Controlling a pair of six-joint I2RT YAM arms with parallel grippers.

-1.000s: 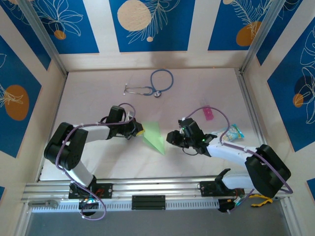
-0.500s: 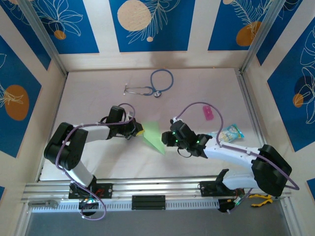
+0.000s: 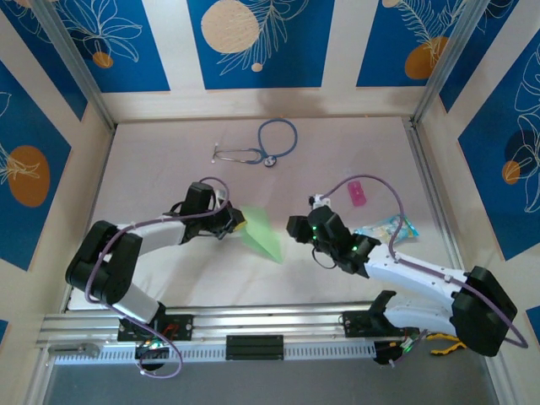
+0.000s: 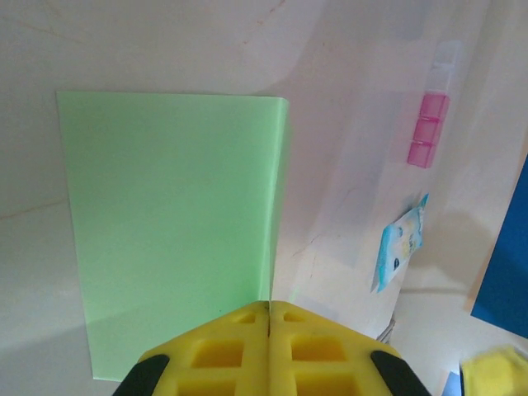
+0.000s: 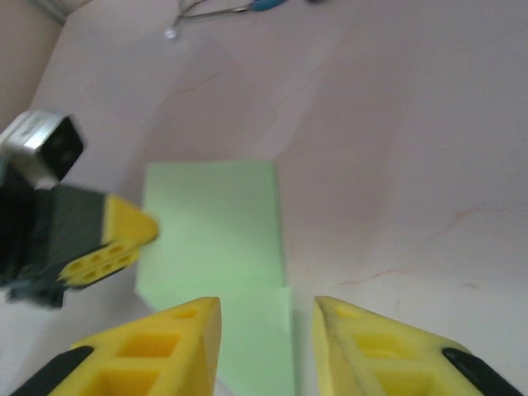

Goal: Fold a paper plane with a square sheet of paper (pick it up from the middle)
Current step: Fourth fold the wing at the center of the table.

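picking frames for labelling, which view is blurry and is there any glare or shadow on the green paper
Right wrist view: soft throughout, the pale green folded sheet of paper and the yellow right tool have fuzzy edges. Left wrist view: sharp, sheet edges crisp, faint shadow bands on the pale table to its right. Top external view: even light, no glare on the paper.

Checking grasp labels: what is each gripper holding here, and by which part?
Right gripper: open, holding nothing. Left gripper: shut at one edge of the square sheet of paper, pinching it.
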